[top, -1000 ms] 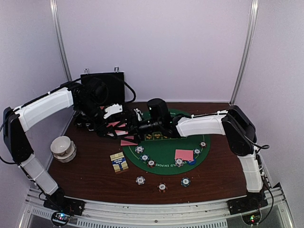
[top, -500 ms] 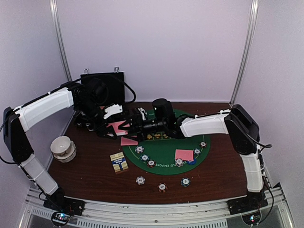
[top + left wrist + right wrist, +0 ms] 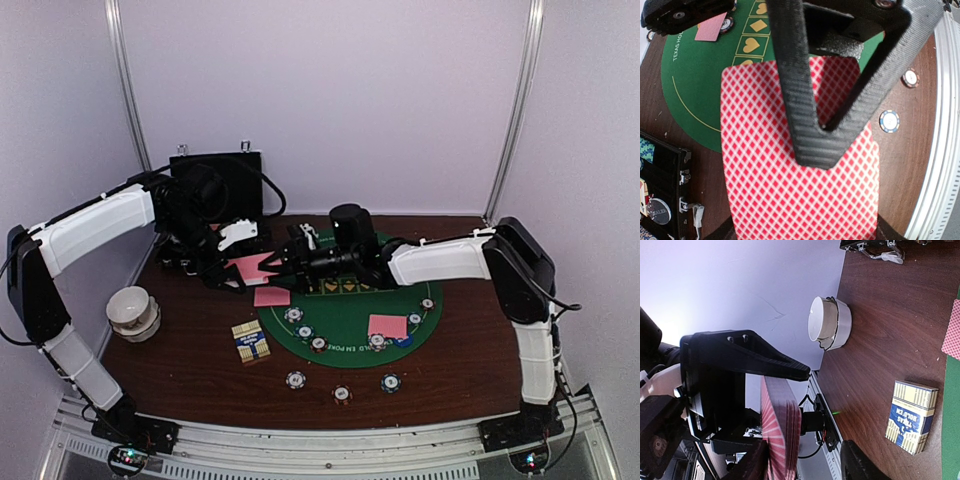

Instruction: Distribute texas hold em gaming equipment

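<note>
Left claw [image 3: 240,262] was clamped tight on the deck of pink-backed cards [image 3: 790,200], holding it up over the tabletop [image 3: 190,370], left of centre in the top view. Right claw [image 3: 288,258] sat right at the deck's edge with its fingers apart, one either side, not closed on it. A single card [image 3: 271,296] lay at the left rim of the green mat [image 3: 340,315], and chips [image 3: 341,394] dotted the lower middle.
</note>
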`<state>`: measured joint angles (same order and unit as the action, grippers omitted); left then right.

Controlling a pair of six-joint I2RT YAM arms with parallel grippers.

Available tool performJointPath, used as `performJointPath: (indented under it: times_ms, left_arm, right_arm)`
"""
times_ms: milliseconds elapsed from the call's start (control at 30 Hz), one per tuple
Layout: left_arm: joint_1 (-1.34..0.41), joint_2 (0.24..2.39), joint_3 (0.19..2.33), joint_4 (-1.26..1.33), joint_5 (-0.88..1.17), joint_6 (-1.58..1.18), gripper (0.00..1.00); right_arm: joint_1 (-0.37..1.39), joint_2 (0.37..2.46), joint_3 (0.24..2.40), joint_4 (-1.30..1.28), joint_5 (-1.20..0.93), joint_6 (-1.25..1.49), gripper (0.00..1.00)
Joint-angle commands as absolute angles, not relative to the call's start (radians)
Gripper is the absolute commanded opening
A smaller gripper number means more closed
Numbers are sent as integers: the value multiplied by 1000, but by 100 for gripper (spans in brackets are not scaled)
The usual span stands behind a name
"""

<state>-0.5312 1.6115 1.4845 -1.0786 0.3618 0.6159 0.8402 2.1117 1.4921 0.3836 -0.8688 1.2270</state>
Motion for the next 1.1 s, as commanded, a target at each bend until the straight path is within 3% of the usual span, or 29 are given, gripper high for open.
performJointPath:
  times_ms: [0, 233, 400, 800, 1067]
  left_arm:
    - [-528, 1600, 1502, -1059, 386, 631, 0]
    - [-528, 1599, 1503, -1060, 384, 632, 0]
    - [-528, 1598, 1502, -1060, 385, 632, 0]
    - [-528, 1598, 1491, -1059, 353, 639, 0]
    - [-528, 1592, 1490, -1060, 332, 641, 0]
  right_arm:
    - [829, 2052, 1483, 356, -879, 1225, 51]
    - [828, 2011, 1493, 353, -897, 1232, 47]
    - [828, 2001, 1477, 344, -904, 1230, 38]
    - [800, 1947, 1420, 356, -913, 1243, 0]
    - [729, 1904, 1374, 336, -913, 1221, 0]
